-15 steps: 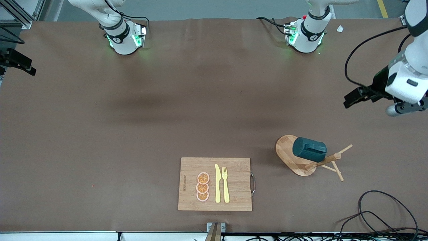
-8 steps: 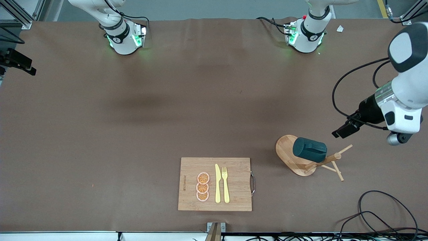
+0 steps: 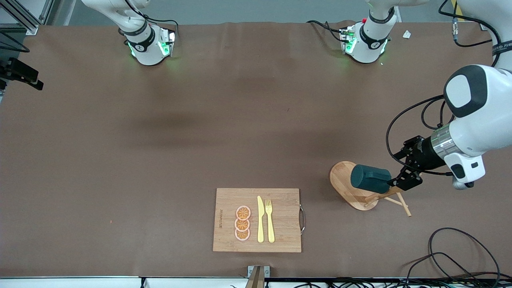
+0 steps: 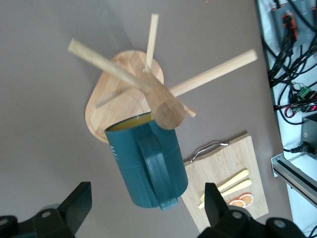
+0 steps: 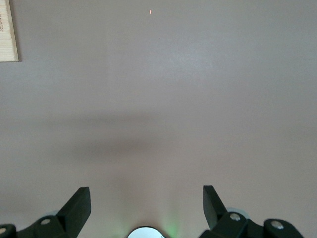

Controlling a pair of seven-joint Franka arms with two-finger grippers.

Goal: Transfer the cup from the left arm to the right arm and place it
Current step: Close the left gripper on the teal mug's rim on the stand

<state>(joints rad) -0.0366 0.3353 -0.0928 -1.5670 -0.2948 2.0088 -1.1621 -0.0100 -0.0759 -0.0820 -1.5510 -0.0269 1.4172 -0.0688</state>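
Observation:
The dark teal cup hangs on a wooden peg rack toward the left arm's end of the table. In the left wrist view the cup shows its handle, and its ochre rim faces the rack's base. My left gripper is open right beside the cup. Its fingertips straddle the cup's closed end without touching it. My right gripper is open over bare table and holds nothing; it shows at the left edge of the front view.
A wooden cutting board with a yellow knife, a fork and orange slices lies near the front edge. Its corner shows in the right wrist view. Black cables coil at the front corner by the left arm.
The left arm has swung in and down from the table's end, bringing its open gripper up to the cup. The cup and rack have not moved.

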